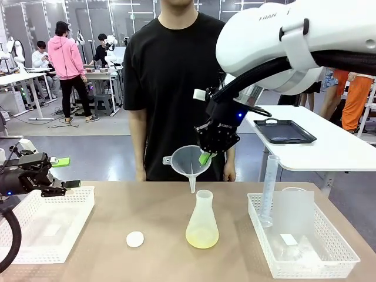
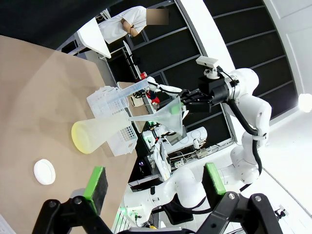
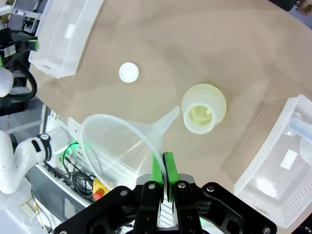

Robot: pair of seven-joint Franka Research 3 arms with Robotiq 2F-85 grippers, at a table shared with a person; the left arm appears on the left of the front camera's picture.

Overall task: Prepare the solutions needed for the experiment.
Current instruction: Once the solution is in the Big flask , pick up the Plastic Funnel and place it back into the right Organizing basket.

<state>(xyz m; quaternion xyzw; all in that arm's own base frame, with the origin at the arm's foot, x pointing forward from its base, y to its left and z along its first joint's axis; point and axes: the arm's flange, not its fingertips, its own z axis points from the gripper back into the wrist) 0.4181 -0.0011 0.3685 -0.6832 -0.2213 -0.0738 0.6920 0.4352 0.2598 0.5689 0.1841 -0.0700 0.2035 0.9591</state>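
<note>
My right hand [image 3: 162, 168] is closed tight, pinching the thin rim of the clear funnel [image 1: 188, 160] between its pads. My left hand [image 1: 66, 173] is spread wide with nothing in it, well to the left of the flask [image 1: 202, 220]. The solutions [image 1: 202, 238] lie as a shallow pale yellow layer in the bottom of that flask, which stands upright on the bench [image 1: 158, 205].

The funnel's stem hangs just above the flask's mouth and a little to the left of it, not inside. That offset is my main worry. If I lower from here, the stem tip would likely meet the lip rather than the opening, and a sideways push on so light a flask could tip it and spill the liquid. Anything poured through now would run down the outside of the flask.

My grip is a second risk. I hold only the edge of the wall, so the funnel could swivel or slide out between the pads. The white disc [image 1: 135, 238] to the left of the flask lies out of harm's way.
</note>
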